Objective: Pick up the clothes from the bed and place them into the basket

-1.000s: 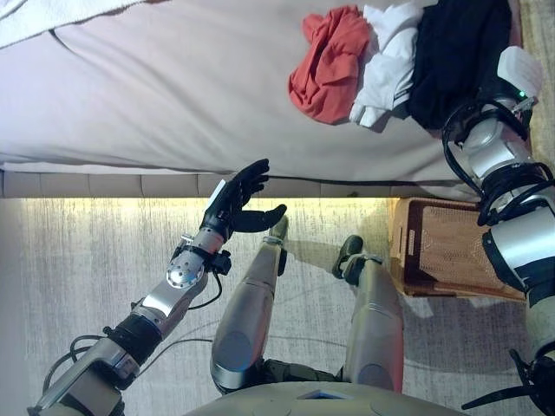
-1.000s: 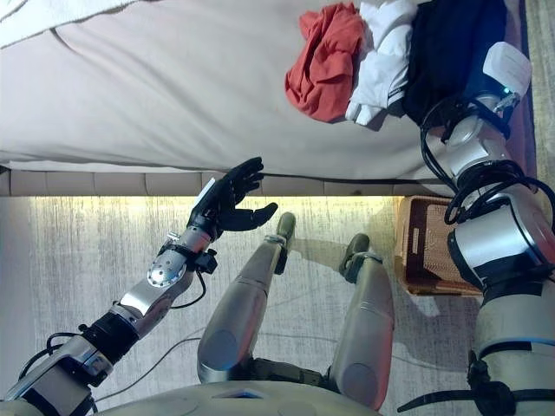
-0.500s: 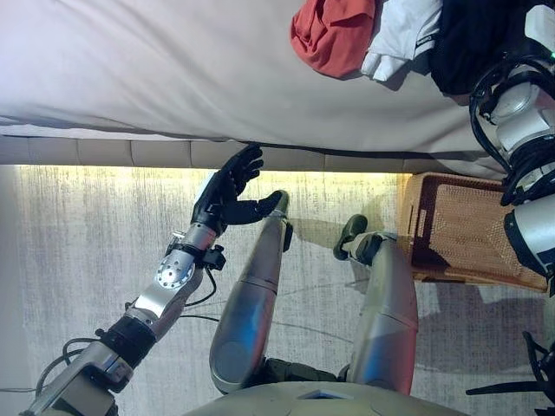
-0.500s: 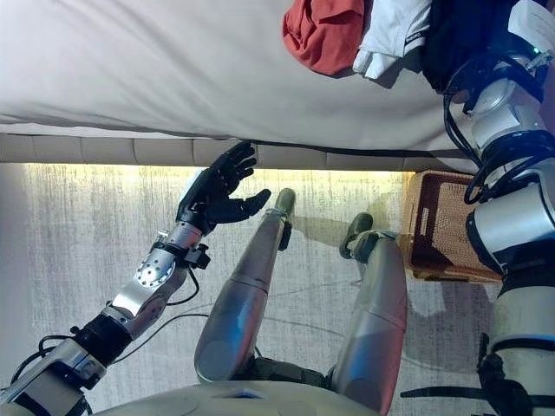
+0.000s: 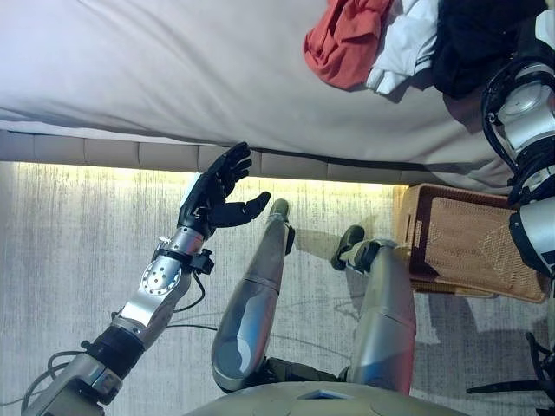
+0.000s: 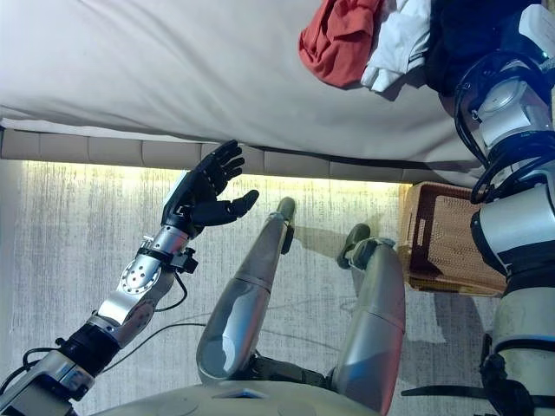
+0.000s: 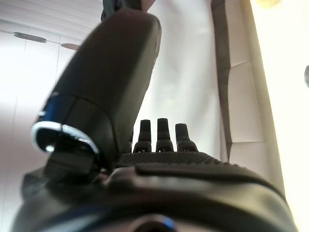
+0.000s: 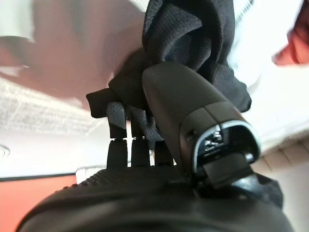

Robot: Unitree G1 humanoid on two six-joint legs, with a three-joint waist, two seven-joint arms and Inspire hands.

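At right robot hand point(image 8: 159, 159): fingers and thumb curled round black cloth point(image 8: 188, 43), still on bed point(image 5: 156, 78).
Beside it: white top point(image 5: 403, 48), red top point(image 5: 347, 39), unmoved.
Below: basket point(image 5: 460, 238), empty; transfer next.
Left robot hand point(image 5: 217, 191): spread, idle.

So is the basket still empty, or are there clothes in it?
Empty, as far as the head views show. The basket on the floor shows only bare woven wicker inside. The red and white clothes lie on the bed; the black one is in my right hand.
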